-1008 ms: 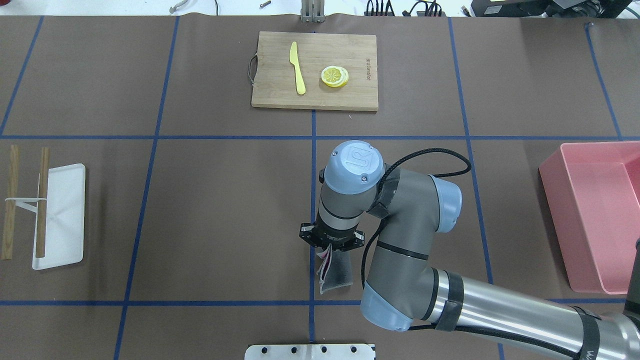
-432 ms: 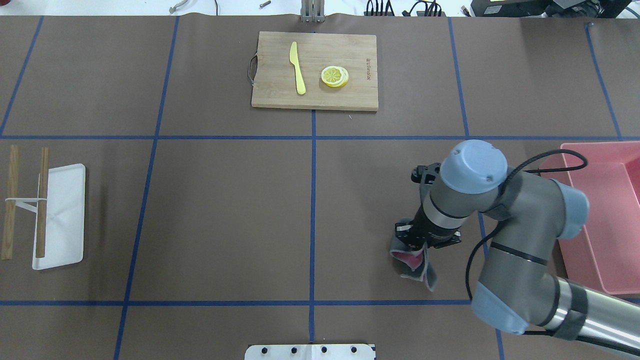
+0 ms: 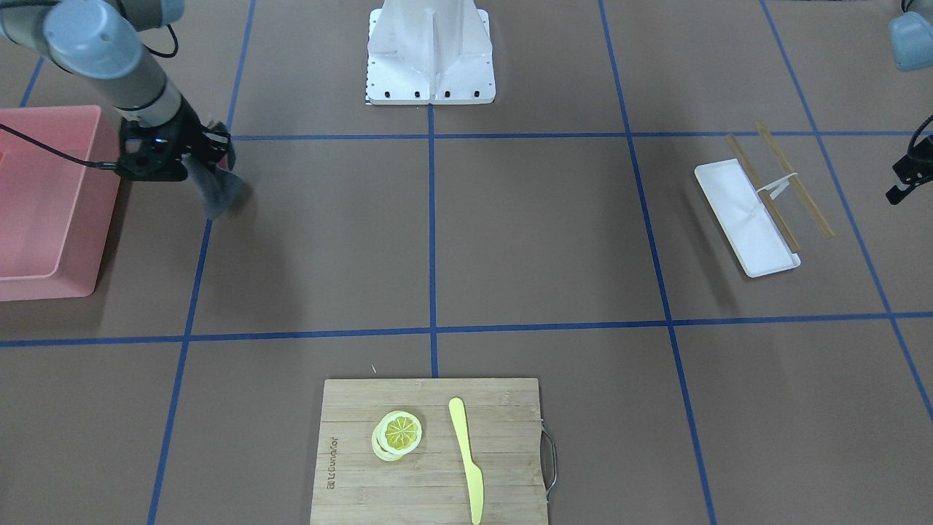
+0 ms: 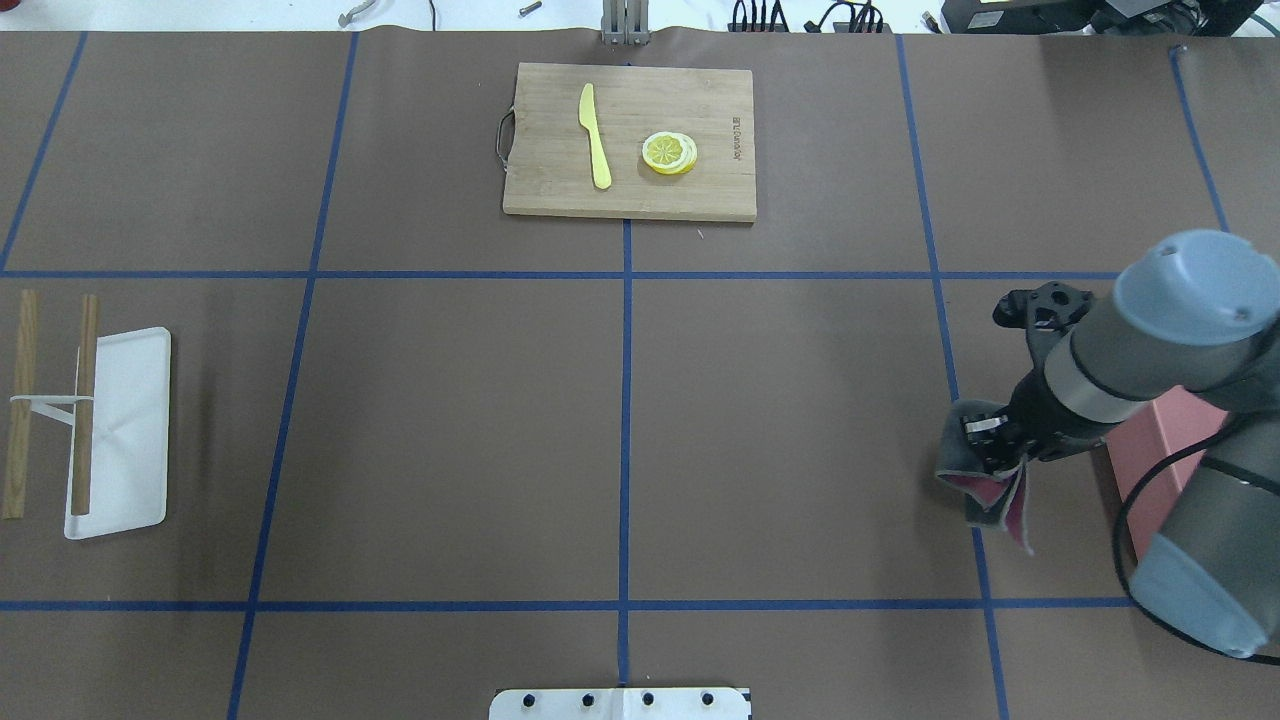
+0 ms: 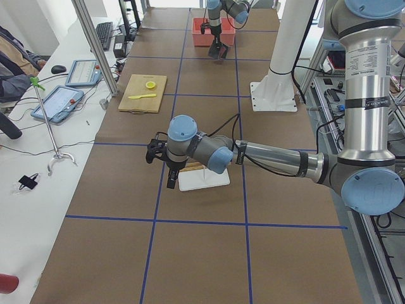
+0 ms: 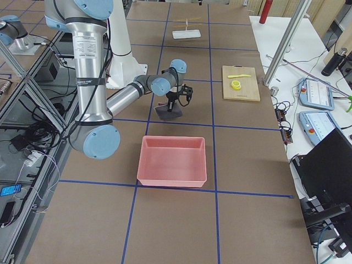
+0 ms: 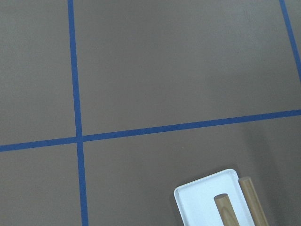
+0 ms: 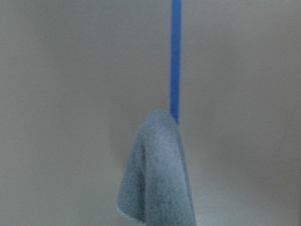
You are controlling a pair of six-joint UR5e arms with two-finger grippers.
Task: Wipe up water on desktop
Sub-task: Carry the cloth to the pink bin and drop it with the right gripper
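The desktop [image 4: 450, 420] is brown paper crossed by a grid of blue tape; I see no water on it. My right gripper [image 4: 992, 447] is shut on a grey cloth with a pink inner side [image 4: 985, 498]. The cloth hangs limp over a blue line, just left of the pink bin. It also shows in the front view [image 3: 216, 191], the right side view [image 6: 168, 113] and the right wrist view [image 8: 157, 179]. My left gripper [image 5: 171, 180] hovers by the white tray; I cannot tell whether it is open or shut.
A pink bin [image 4: 1165, 440] stands at the right edge, partly behind my right arm. A bamboo cutting board [image 4: 630, 205] with a yellow knife [image 4: 596, 150] and lemon slices [image 4: 669, 153] lies at the back. A white tray [image 4: 125, 440] with wooden sticks [image 4: 84, 400] lies at the left.
My right arm has swept from the table's middle to the right with the cloth in its grip, and now stands beside the pink bin. Nothing else has moved.
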